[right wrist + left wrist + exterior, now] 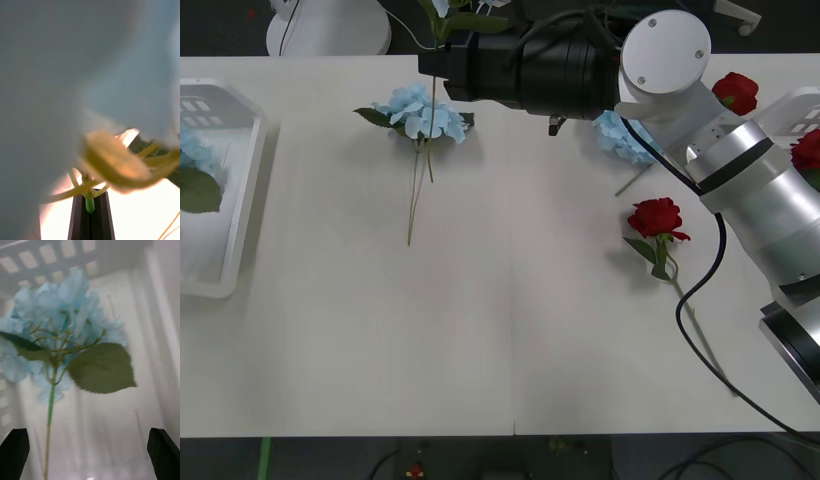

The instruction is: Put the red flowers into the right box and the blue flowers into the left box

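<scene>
Blue flowers: four counted. One hangs pinched by its stem (89, 205) in the right gripper (442, 62), bloom cut off; one on the table (420, 112) just below it; one half hidden behind that arm (620, 135); one inside the left box (33, 258) before the spread left gripper (89, 453). Red flowers: three, toward the right box (802, 104).

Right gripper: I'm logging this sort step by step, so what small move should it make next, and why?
Probably hold its load still for the left gripper to take. The right gripper is shut on a green stem, and in the front view that arm reaches across the table's far side with a blue flower held above a blue flower lying on the table. The left gripper is open over a blue flower in the box.
</scene>
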Robot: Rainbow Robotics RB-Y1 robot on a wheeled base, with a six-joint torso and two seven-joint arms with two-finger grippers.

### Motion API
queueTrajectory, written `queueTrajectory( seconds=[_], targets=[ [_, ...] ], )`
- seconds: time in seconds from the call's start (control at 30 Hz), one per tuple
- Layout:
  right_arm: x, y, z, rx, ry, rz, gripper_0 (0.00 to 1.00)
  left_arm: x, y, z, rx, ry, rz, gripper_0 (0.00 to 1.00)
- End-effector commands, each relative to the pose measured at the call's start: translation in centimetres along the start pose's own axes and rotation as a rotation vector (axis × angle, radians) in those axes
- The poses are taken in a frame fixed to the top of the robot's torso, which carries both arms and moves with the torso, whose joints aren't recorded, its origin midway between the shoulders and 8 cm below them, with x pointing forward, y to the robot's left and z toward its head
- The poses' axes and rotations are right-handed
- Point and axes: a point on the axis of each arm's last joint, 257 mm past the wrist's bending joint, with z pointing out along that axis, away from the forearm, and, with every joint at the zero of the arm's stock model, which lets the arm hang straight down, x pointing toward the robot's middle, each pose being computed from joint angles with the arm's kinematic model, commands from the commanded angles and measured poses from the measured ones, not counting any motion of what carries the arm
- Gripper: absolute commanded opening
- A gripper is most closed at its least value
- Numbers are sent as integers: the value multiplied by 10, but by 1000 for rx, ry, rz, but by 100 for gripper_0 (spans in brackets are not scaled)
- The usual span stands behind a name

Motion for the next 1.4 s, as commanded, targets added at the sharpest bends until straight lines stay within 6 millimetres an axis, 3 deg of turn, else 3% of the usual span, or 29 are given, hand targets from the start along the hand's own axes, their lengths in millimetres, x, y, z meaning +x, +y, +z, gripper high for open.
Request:
queueTrajectory(
  seconds=[0.03, 0.23, 0.33, 0.5, 0.63, 0.87, 1.2, 1.4],
  targets=[
    [-22, 37, 17, -52, -15, -43, 0, -67, -21, -47, 146, -172, 62, 100],
    [-24, 39, 17, -56, -16, -43, 0, -86, -97, -58, 405, -266, 142, 100],
    [-23, 41, 19, -60, -18, -35, 0, -98, -146, -67, 550, -333, 208, 100],
    [-24, 43, 21, -62, -19, -35, 0, -116, -228, -90, 811, -419, 180, 100],
    [-22, 42, 22, -54, -17, -40, 0, -122, -275, -109, 968, -446, 150, 100],
    [-22, 42, 23, -54, -17, -36, 0, -127, -321, -122, 1115, -459, 78, 100],
    [-20, 43, 24, -55, -14, -28, 0, -159, -401, -109, 1194, -482, 50, 100],
    [-20, 44, 24, -61, -14, -22, 0, -170, -433, -101, 1203, -480, 63, 100]
  ],
)
